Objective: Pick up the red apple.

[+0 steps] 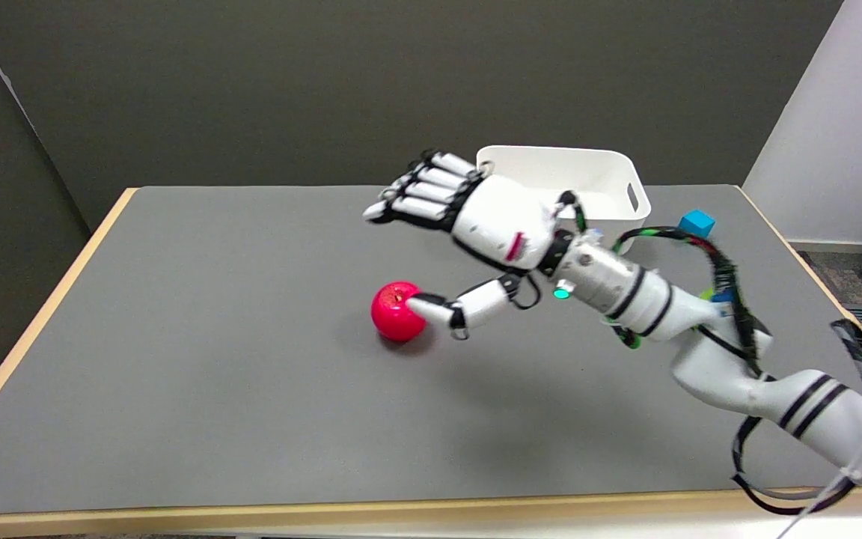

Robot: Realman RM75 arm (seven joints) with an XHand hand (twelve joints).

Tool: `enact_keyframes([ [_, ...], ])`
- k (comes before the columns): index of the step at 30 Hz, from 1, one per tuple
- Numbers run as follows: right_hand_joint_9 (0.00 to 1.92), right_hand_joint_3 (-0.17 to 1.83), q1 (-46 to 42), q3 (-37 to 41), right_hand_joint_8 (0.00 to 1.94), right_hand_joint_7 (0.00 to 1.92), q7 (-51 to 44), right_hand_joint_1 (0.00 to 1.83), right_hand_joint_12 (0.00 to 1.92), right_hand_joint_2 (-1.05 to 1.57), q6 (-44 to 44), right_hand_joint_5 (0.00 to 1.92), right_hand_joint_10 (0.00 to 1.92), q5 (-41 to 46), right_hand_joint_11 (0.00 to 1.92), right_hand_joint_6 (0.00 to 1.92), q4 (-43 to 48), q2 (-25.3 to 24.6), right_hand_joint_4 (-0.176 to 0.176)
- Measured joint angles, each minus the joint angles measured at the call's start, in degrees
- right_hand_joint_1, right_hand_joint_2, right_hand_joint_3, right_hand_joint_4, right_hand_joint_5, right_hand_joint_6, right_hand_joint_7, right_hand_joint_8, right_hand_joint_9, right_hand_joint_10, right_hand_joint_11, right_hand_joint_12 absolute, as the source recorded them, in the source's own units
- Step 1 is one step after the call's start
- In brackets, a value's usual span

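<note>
Red apple point(396, 311) on the table point(199, 359), frame center, unlifted. Right hand point(476, 224) just right, spread wide, holding nothing, thumb tip at the fruit. Left: closing, lifting.

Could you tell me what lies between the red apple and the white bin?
In the head view, the right hand hangs over the stretch between the red apple and the white bin.

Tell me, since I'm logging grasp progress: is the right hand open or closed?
Open: the right hand holds nothing, fingers extended above the red apple, thumb beside it.
</note>
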Motion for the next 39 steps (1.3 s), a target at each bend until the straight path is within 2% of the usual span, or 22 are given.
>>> enact_keyframes([
  [15, 0.21, 0.87, 9.2, -10.2, 0.36, 0.36, 8.3, 0.33, 1.16, 0.64, -9.9, 0.26, 0.67, -11.8, 0.04, 0.50, -8.9, -6.7, 0.092],
  [31, 0.22, 0.87, 15.8, -15.1, 0.36, 0.36, 12.4, 0.32, 1.15, 0.65, -13.3, 0.26, 0.67, -15.2, 0.04, 0.50, -21.9, -11.5, 0.091],
  [35, 0.32, 0.97, 16.5, -15.6, 0.47, 0.40, 12.9, 0.30, 1.17, 0.63, -13.5, 0.28, 0.76, -15.6, 0.15, 0.57, -23.7, -12.1, 0.085],
  [36, 0.35, 0.95, 16.6, -15.7, 0.53, 0.44, 12.9, 0.33, 1.22, 0.66, -13.6, 0.30, 0.82, -15.7, 0.19, 0.62, -24.2, -12.2, 0.082],
  [37, 0.47, 0.91, 16.7, -15.8, 0.67, 0.55, 13.0, 0.41, 1.39, 0.71, -13.6, 0.37, 0.99, -15.7, 0.32, 0.74, -24.4, -12.3, 0.068],
  [38, 0.56, 0.88, 16.9, -15.9, 0.79, 0.63, 13.1, 0.46, 1.54, 0.75, -13.6, 0.41, 1.11, -15.8, 0.36, 0.83, -24.9, -12.4, 0.053],
  [39, 0.60, 0.88, 17.0, -15.9, 0.86, 0.64, 13.1, 0.48, 1.63, 0.76, -13.6, 0.43, 1.15, -15.9, 0.32, 0.87, -25.1, -12.5, 0.041],
])
